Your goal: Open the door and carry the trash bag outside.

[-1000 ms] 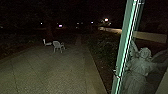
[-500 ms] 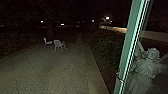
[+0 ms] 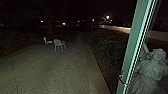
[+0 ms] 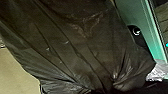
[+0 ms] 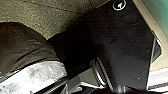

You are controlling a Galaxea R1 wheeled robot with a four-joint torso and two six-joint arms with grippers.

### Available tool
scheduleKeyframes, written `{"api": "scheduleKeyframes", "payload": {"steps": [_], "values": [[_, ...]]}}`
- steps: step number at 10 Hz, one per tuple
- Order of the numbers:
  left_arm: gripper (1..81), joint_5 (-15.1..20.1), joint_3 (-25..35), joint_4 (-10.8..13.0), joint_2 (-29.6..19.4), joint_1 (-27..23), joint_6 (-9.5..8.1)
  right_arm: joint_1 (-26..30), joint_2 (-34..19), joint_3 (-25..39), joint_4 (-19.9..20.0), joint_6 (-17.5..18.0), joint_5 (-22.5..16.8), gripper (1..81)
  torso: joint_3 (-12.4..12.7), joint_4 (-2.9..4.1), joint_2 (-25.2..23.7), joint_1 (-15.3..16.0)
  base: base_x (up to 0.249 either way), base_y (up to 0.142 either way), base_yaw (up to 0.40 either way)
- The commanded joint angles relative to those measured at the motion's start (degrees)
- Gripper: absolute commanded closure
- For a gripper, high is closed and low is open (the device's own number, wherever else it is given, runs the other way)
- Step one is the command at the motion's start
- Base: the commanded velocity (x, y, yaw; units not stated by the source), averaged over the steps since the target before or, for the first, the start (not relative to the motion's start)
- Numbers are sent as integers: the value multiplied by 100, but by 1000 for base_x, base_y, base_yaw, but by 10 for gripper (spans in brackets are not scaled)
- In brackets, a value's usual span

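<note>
A dark trash bag (image 4: pixel 75 42) shows large in the left wrist view, its plastic drawn into folds toward one end. In the right wrist view the same dark bag (image 5: pixel 22 50) appears beside a crinkled whitish piece (image 5: pixel 37 75). A green door frame edge (image 3: pixel 136 47) with a small metal fitting stands at the right of the head view. Green framing (image 4: pixel 147 32) also runs close by the bag in the left wrist view. How the grippers stand against the bag cannot be made out.
Paved ground (image 3: pixel 55 70) stretches ahead in the dark, with a white chair (image 3: pixel 58 44) and another pale object (image 3: pixel 47 41) farther off. Low plants (image 3: pixel 107 50) border the paving on the right. A winged statue (image 3: pixel 152 68) stands beyond the green frame.
The head view has shifted a little, so the green frame and statue sit farther right in it. No separate motion of the things stands out.
</note>
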Motion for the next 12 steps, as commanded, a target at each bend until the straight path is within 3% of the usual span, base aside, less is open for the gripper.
{"api": "scheduleKeyframes", "payload": {"steps": [1, 12], "values": [[811, 322, 29, 2, -19, -300, 37, 211, -27, 37, -31, -1, -235, 10, 0, 0, 0, 0, 70, 0, 0], [811, 321, 29, 11, -19, -301, 28, 255, -54, 19, -5, -1, -288, 10, 0, 0, 0, -9, 69, 0, 0]]}}
